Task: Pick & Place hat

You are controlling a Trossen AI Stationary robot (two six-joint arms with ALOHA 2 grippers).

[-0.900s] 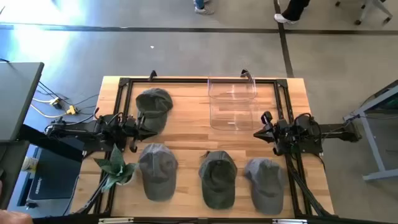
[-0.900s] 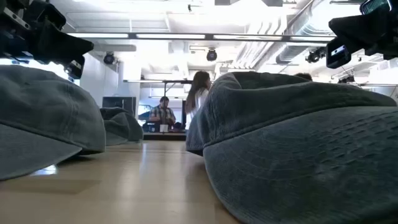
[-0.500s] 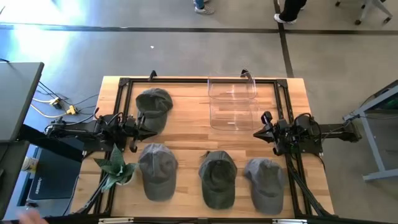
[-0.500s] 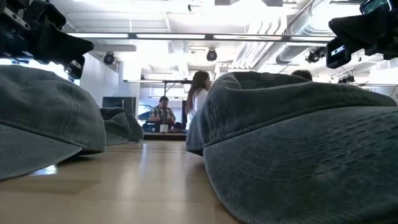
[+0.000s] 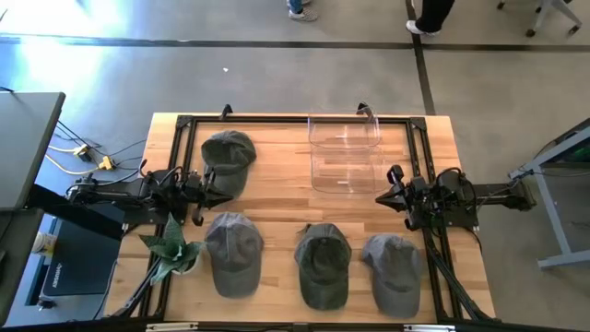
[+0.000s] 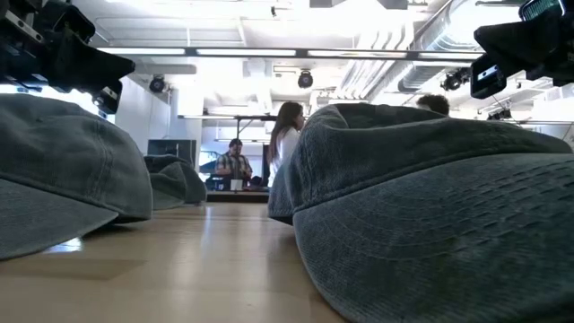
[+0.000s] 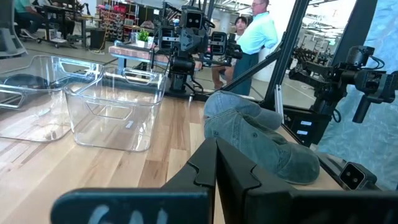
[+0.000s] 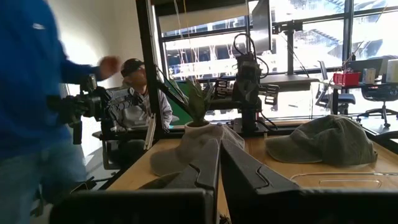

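**Stock at rest: four grey caps, two clear bins, both arms idle**

Near row, table front edge: three grey caps side by side, left cap, middle cap, right cap, each with its long axis running front to back, brim toward the front edge. A potted plant stands beside the left cap.

Mid-table: left gripper, fingers pressed together, holding nothing, pointing inward along the table's width. Right gripper, likewise closed and empty, pointing inward from the opposite side.

Far row: fourth cap at far left, its brim end reaching just beside the left gripper's tip. Two clear plastic bins at far right, empty as far as can be seen, just beyond the right gripper.

Governing relation, as judged: the fourth cap lies immediately beyond the left gripper, well apart from the right; the left arm is nearer. The bins, presumably the destination, lie across the table toward the right arm.

Beyond the table: people in the room.
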